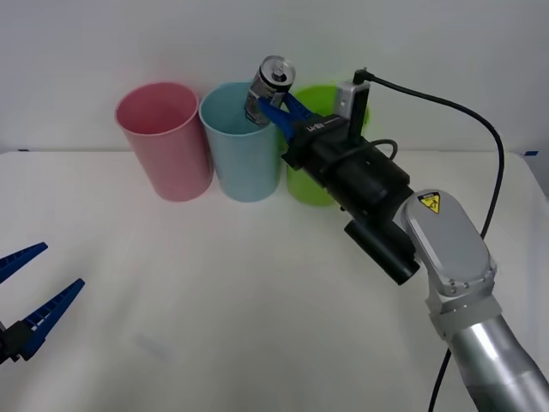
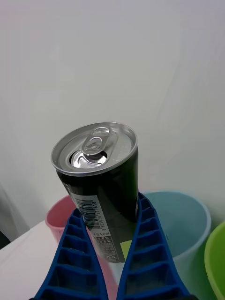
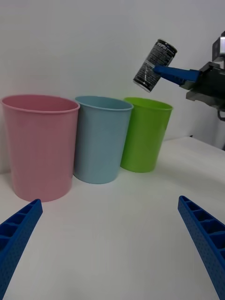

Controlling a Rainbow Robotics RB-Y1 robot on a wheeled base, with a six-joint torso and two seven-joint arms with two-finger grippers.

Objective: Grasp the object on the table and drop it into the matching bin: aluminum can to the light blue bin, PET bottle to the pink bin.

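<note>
Clamping the aluminum can between its blue ribbed fingers, the right gripper holds it in the air, tilted, with the silver top and pull tab uppermost and leaning back toward the arm. The fingers press on the dark label at the can's lower half; the barcode panel faces the wrist camera.

Directly beneath the held can is the open mouth of the light blue bin, the can's base standing just above its rim, toward the side nearest the arm. Beside that bin, on the gripper's own side, is a lime green bin, partly covered by the gripper body. On the far side of the blue bin from the gripper stands the pink bin. All three tubs stand upright in a row, close together, on the white table, against a plain white wall.

Well apart from the can, above the left side of the table, the left gripper hangs with its blue fingers spread wide and nothing between them.
</note>
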